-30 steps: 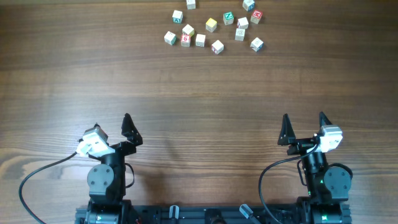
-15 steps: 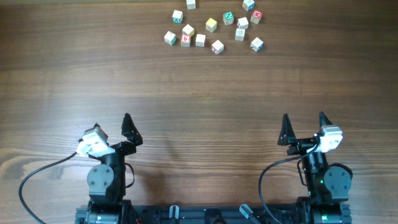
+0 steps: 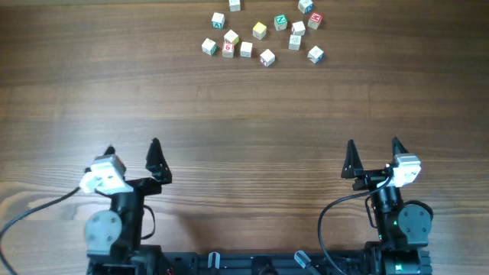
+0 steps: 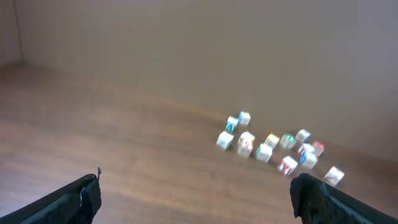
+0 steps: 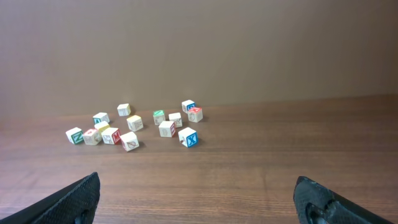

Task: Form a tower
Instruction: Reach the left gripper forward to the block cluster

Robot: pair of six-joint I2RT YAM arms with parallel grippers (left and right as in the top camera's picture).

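Several small pale letter cubes (image 3: 246, 49) lie loose and single at the far edge of the table, one with a yellow top (image 3: 260, 30). The left wrist view shows them blurred at right of centre (image 4: 263, 152); in the right wrist view they sit far off at left of centre (image 5: 166, 129). A tower is out of view. My left gripper (image 3: 132, 147) (image 4: 196, 186) is open and empty near the table's front edge. My right gripper (image 3: 373, 143) (image 5: 198, 182) is open and empty too, at the front right. Both are far from the cubes.
Bare brown wooden table (image 3: 244, 107) lies between the grippers and the cubes. The arm bases and their cables (image 3: 336, 210) sit along the front edge. A plain wall (image 5: 199, 43) stands behind the table's far edge.
My left arm has swung a little to the left, and its wrist view is blurred by motion. The right arm and the cubes have not moved.
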